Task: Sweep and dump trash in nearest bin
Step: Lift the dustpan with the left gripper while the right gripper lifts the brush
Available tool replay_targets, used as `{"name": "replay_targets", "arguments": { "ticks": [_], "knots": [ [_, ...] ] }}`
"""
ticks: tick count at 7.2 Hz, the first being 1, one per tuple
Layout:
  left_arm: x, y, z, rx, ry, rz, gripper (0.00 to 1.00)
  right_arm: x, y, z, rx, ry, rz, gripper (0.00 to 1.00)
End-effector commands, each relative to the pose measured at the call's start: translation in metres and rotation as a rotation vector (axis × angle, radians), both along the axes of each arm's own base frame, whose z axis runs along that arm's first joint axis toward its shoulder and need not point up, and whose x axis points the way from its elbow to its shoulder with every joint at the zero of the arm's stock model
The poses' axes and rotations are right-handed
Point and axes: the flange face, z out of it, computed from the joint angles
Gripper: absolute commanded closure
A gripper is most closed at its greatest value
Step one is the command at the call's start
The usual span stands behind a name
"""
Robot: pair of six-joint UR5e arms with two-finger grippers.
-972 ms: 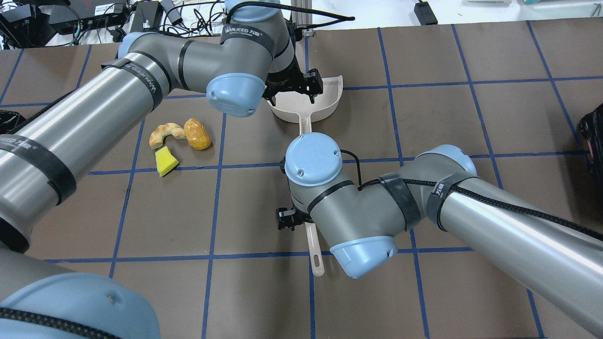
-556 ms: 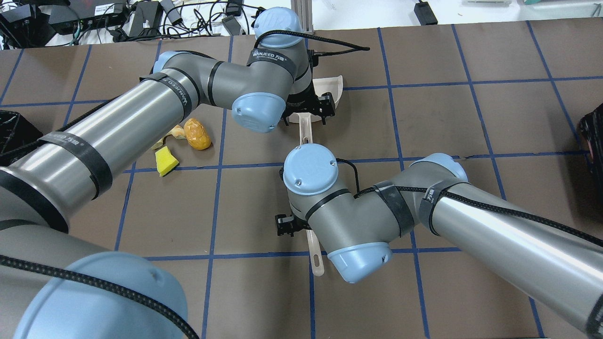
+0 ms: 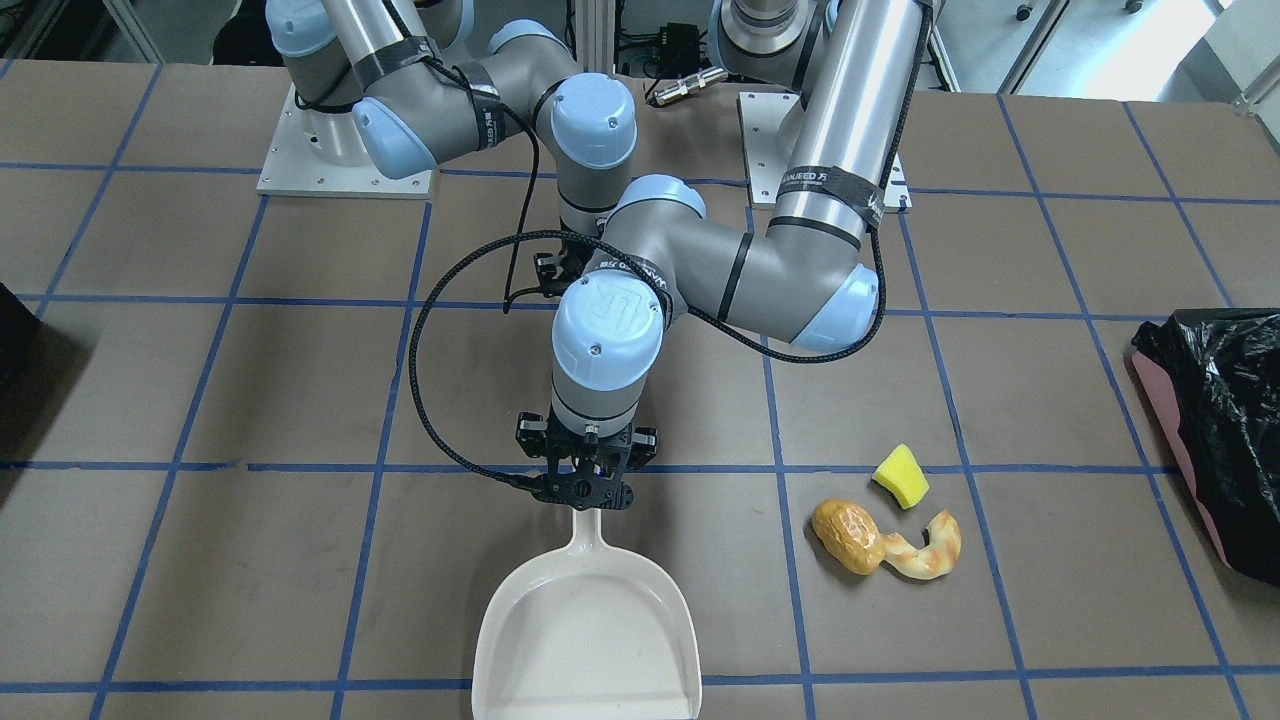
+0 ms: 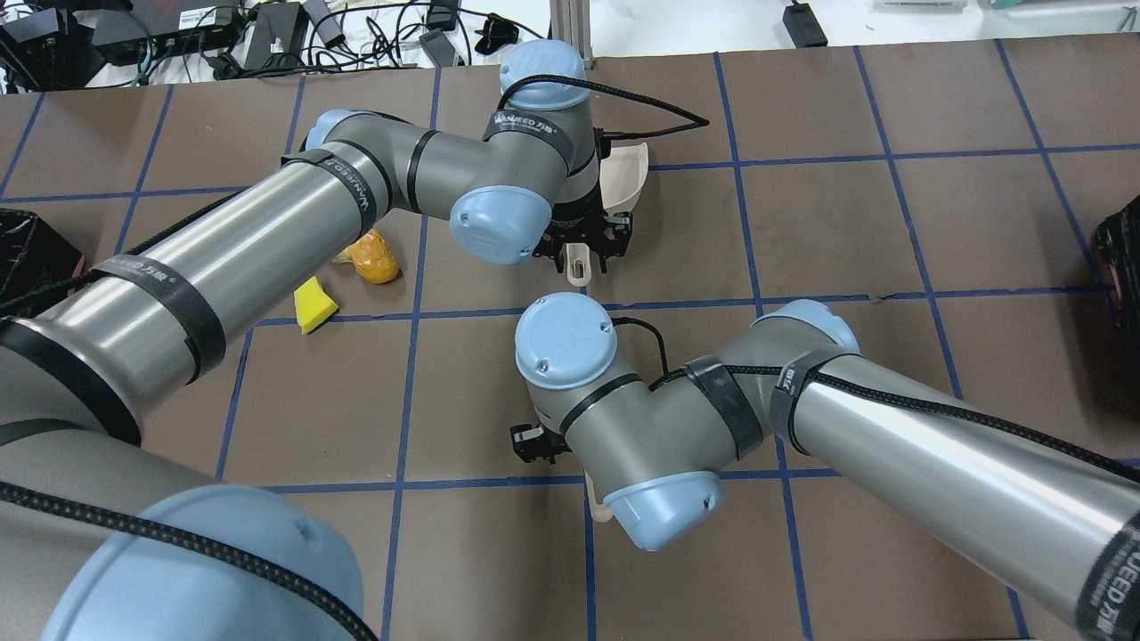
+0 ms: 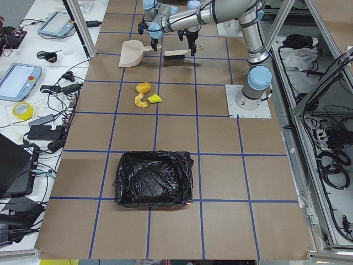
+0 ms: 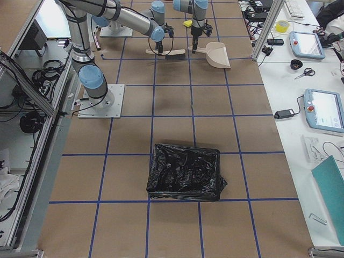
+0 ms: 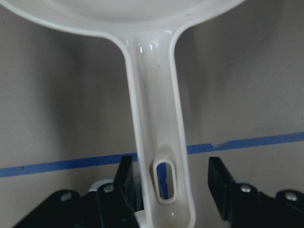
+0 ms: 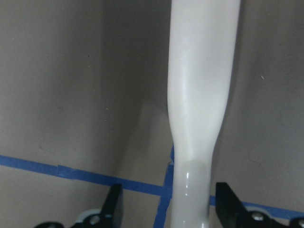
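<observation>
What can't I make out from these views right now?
- Croissant pastry: overhead, almost wholly under the left arm.
- Brush head: overhead, covered by the right arm; the right wrist view shows only its handle.
- Dustpan: overhead, mostly behind the left arm's wrist.
- Bin: cut by the front-facing view's right edge.

Brown table point(image 3: 200, 560) with blue tape grid point(image 3: 250, 466), 2 tablets point(image 5: 20, 80) alongside

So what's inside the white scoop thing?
Nothing: the dustpan looks bare inside. The bread roll, croissant and yellow wedge lie outside, beside it. Its front lip sits at the picture's edge, so that strip is unseen.
</observation>
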Motion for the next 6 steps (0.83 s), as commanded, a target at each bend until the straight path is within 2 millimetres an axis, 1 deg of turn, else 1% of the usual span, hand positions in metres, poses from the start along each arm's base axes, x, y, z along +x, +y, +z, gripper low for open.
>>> {"name": "replay_targets", "arguments": {
  "ticks": [1, 2, 3, 4, 5, 6],
  "knots": [
    [0.000, 0.001, -0.001, 0.022, -0.004, 0.008, 0.86, 0.000, 0.002, 0.000, 0.003, 0.003, -0.016, 0.53],
    [-0.001, 0.001, 0.000, 0.027, -0.004, 0.010, 1.00, 0.000, 0.002, -0.003, 0.008, 0.007, -0.027, 0.69],
    [0.000, 0.001, 0.005, 0.018, -0.006, 0.013, 1.00, 0.000, 0.002, -0.003, 0.017, 0.013, -0.027, 1.00],
    [0.000, 0.001, 0.016, -0.002, -0.003, 0.010, 1.00, -0.001, 0.002, 0.000, 0.027, 0.021, -0.027, 1.00],
    [0.003, -0.003, 0.031, -0.028, 0.002, -0.001, 1.00, -0.002, 0.001, 0.001, 0.019, 0.032, -0.027, 1.00],
    [0.013, -0.015, 0.049, -0.076, -0.022, -0.052, 1.00, -0.003, -0.003, 0.004, -0.005, 0.058, -0.022, 1.00]
  ]
}}
